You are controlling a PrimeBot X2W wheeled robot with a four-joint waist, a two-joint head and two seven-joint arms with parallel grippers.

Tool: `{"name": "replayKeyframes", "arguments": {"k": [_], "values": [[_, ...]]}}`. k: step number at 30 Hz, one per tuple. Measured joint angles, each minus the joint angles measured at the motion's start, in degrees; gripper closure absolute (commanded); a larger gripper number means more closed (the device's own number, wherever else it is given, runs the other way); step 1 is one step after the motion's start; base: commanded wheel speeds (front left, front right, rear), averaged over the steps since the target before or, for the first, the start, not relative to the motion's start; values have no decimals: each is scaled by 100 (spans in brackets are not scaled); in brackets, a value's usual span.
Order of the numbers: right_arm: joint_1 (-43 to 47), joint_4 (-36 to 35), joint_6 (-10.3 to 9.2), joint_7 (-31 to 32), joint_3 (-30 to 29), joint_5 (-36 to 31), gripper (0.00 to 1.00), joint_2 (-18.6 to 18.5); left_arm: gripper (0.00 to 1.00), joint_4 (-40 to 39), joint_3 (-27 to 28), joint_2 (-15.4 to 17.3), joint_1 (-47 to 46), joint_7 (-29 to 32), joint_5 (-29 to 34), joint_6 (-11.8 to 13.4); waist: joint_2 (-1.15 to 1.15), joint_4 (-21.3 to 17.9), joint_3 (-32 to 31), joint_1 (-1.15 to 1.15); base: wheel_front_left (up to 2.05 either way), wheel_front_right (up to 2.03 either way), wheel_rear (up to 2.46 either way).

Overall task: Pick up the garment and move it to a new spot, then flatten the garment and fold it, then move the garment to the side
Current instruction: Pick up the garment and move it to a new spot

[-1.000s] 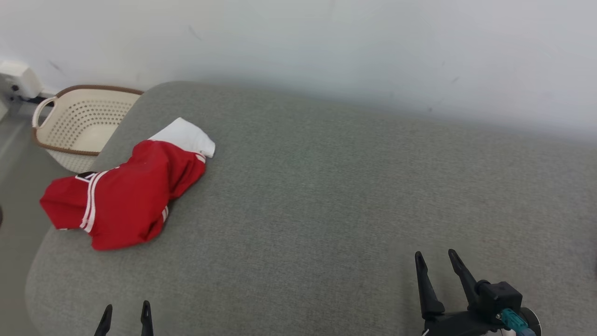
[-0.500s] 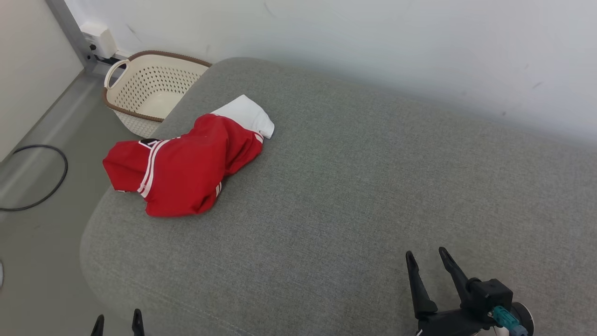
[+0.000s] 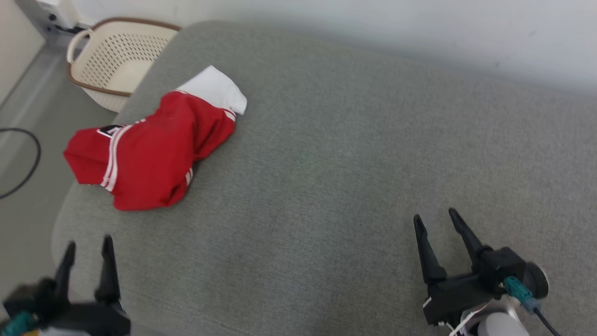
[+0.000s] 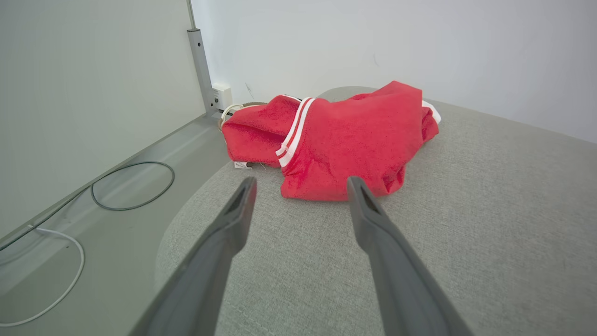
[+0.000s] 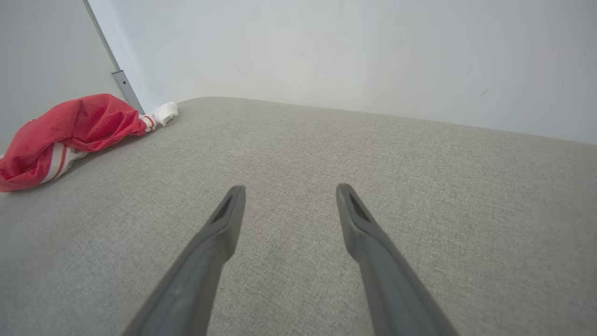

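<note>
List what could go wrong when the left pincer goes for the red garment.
1. The garment lies at the left edge of the grey cushion, one end seemingly overhanging. A nudge from the open left pincer could tip it onto the floor by the basket.
2. It is bunched in folds, so a pinch may catch too few or too many layers.
3. The open right pincer sits far off, so a one-sided lift may drag the cloth.

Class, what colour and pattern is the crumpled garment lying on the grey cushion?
The garment is red with white stripe trim and a white part at one end; the left wrist view shows it best.
</note>
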Motion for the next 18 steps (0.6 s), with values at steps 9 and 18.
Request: {"name": "replayKeyframes", "arguments": {"k": [9,18], "values": [[-409,-167,0,1,174,-56,0,-187,0,916,-62,560,-1272,1,-56,-90,0,-416,580,1,0,0,0],[-545,-308,0,0,121,-138,0,-149,0,1972,264,1047,-2003,0,-294,-86,0,-910,1039,1,0,0,0]]}}
